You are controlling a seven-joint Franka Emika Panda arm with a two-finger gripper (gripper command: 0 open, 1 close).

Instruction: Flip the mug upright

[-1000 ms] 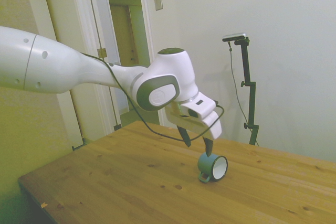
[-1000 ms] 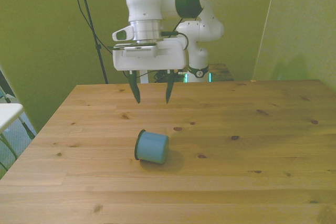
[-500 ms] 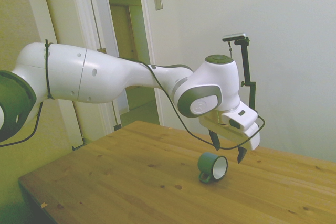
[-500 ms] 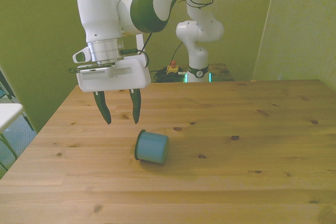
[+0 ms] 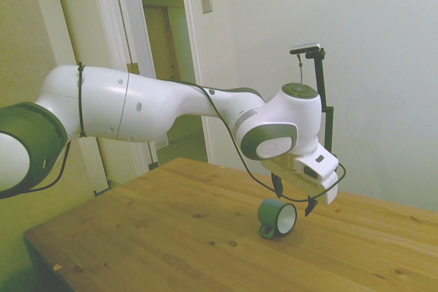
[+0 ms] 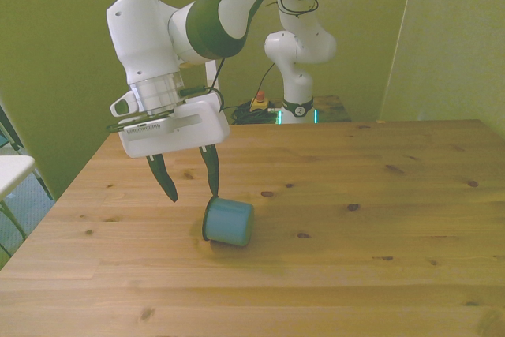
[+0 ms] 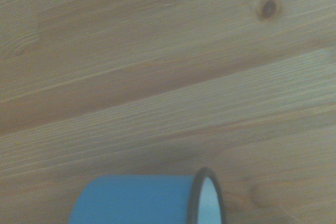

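Note:
The teal mug (image 6: 229,222) lies on its side on the wooden table (image 6: 355,258), its dark-rimmed mouth toward the front view's left. From the side, the mug (image 5: 277,218) shows its white inside and its small handle resting against the wood. My gripper (image 6: 190,184) hangs open just above the mug's rim end; one finger is over the rim, the other out past the mouth. In the side view the gripper (image 5: 293,195) sits above and to the right of the mug with a small gap. Close up, the wrist view catches the mug (image 7: 142,200) and its rim.
The table's edge (image 6: 47,219) runs close by on the front view's left, with a white surface (image 6: 12,171) beyond it. In the side view a doorway (image 5: 164,66) stands behind the table.
The gripper has come down and shifted toward the mug, ending just above its rim end. The mug has not moved, and the fingers stay open.

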